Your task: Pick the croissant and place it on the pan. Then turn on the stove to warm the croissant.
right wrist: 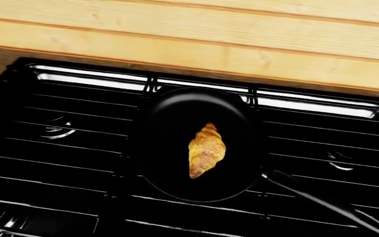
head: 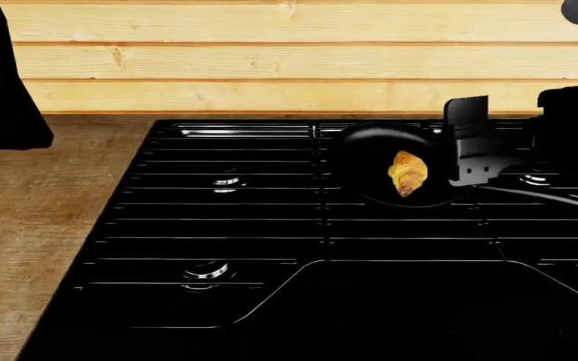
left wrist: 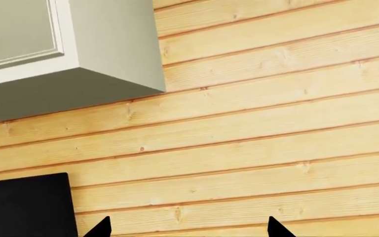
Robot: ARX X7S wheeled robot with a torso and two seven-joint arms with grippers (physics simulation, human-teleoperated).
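Observation:
The croissant [head: 408, 172] lies free in the middle of the black pan [head: 369, 150]. The pan sits on the black stove [head: 219, 226] toward its back right. Both also show in the right wrist view, the croissant [right wrist: 207, 150] and the pan [right wrist: 170, 123]. The pan's thin handle [head: 555, 198] runs to the right. My right gripper [head: 475, 150] hangs just right of the pan, above its rim, empty, with its fingers dark against the stove. My left gripper [left wrist: 189, 233] is open and empty. It is raised and faces the wooden wall. I cannot make out the stove's knobs.
A wooden counter [head: 38, 210] lies left of the stove. A plank wall [head: 269, 68] runs behind it. A grey wall cabinet [left wrist: 77, 54] hangs ahead of the left gripper. A black shape [head: 3, 90] stands at the far left of the head view.

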